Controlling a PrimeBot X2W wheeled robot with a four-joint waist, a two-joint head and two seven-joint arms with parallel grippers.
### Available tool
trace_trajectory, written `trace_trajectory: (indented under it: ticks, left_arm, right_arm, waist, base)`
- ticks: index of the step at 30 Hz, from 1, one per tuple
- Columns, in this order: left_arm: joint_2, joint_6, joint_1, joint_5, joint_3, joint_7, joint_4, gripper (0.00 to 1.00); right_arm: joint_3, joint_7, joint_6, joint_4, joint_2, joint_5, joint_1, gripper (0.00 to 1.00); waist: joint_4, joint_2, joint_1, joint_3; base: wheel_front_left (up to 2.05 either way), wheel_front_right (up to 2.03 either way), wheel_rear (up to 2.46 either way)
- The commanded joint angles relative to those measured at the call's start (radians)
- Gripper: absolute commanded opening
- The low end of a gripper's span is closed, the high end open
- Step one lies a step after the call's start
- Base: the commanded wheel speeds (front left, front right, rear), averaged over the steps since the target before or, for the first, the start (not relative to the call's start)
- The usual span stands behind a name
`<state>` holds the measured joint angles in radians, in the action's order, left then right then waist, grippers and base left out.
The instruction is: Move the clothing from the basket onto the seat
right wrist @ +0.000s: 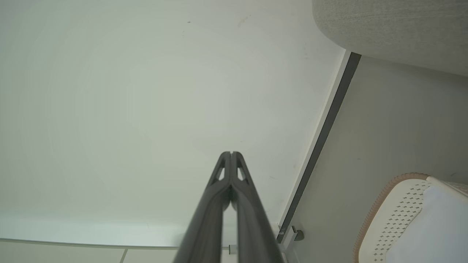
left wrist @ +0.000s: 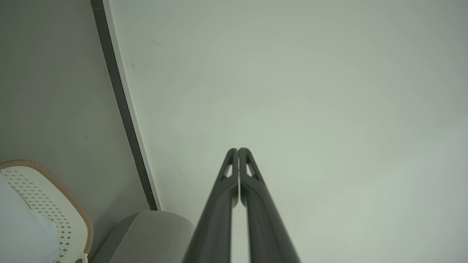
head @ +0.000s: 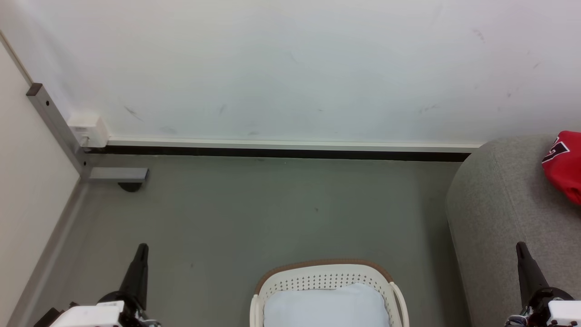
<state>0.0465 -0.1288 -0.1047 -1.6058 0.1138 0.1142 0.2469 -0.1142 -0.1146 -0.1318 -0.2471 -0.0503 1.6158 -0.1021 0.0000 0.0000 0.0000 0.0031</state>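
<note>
Left gripper (head: 141, 249): fingers pressed together with nothing between them; at 7 o'clock in the head view, tips toward 12.
Right gripper (head: 521, 246): fingers likewise closed on nothing; at 5 o'clock, tips toward 12, seen against the grey upholstery.
Why held so: both sit low and wide at either side of the basket, which reads as a parked pose with no load to carry.
Basket (head: 324, 264): at 6 o'clock on the floor (head: 272, 209), between the two grippers and touching neither.
Pale cloth (head: 327, 304): lies inside the basket and covers what shows of its interior; it is not the garment asked for, so it belongs there.
Seat (head: 494, 204): at 4 o'clock, its rounded arm just beside the basket's right side and backed near the wall (head: 290, 68).
Clothing (head: 565, 165): red, dark letter mark showing, resting on top of the seat at 3 o'clock, cut by the frame edge, well apart from the basket.
Task standing: judged complete, as the red garment is out of the basket and on the seat.
Doubt: with part of the garment out of frame, how securely it lies cannot be told.
</note>
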Motion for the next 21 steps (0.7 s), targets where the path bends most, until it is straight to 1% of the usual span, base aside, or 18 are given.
trace_trajectory:
  ticks: [1, 21]
  left_arm:
    - [0.007, -0.005, -0.009, -0.013, 0.001, 0.003, -0.003, 0.00]
    - [0.007, -0.005, -0.009, -0.013, 0.001, 0.003, -0.003, 0.00]
  right_arm:
    - [-0.004, -0.004, 0.002, 0.005, 0.000, -0.007, -0.013, 0.00]
    - [-0.004, -0.004, 0.002, 0.005, 0.000, -0.007, -0.013, 0.00]
  waist:
    - [0.000, 0.0000, 0.0000, 0.000]
    - [0.000, 0.0000, 0.0000, 0.000]
  base:
    - [0.00, 0.00, 0.00]
    - [0.00, 0.00, 0.00]
